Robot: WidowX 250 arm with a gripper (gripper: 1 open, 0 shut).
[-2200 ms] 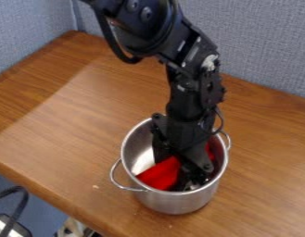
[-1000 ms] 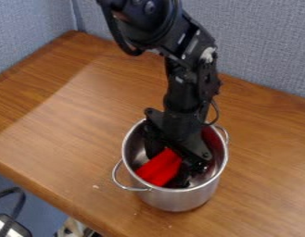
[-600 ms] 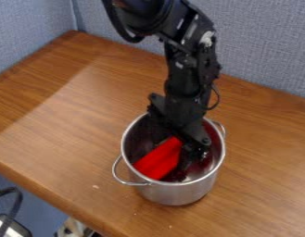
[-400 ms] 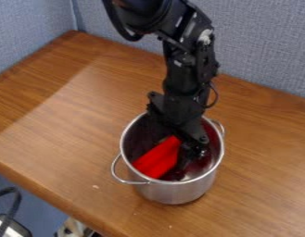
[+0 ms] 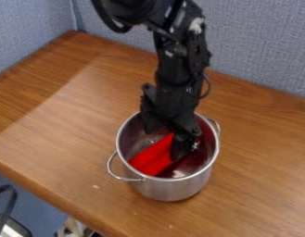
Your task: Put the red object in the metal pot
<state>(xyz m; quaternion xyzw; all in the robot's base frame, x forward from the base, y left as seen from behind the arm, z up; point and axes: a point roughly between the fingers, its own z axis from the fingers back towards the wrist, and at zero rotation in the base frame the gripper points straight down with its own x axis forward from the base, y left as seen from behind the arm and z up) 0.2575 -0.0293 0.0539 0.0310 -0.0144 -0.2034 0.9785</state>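
Note:
The metal pot (image 5: pixel 142 181) stands on the wooden table near its front edge, shiny, with a loop handle on its left side. The red object (image 5: pixel 152 157) lies slanted inside it, leaning against the left inner wall. My gripper (image 5: pixel 171 132) points straight down over the pot's mouth, its black fingers spread open just above the red object's upper end. Nothing is between the fingers. The arm rises from there to the top of the view and hides part of the pot's far rim.
The brown wooden table (image 5: pixel 68 93) stretches to the left and back. Its front edge runs diagonally just below the pot. A grey wall stands behind the table. Dark cables show at the bottom left corner.
The gripper has lifted a little out of the pot and drifted left, still open. The red object stays lying in the pot.

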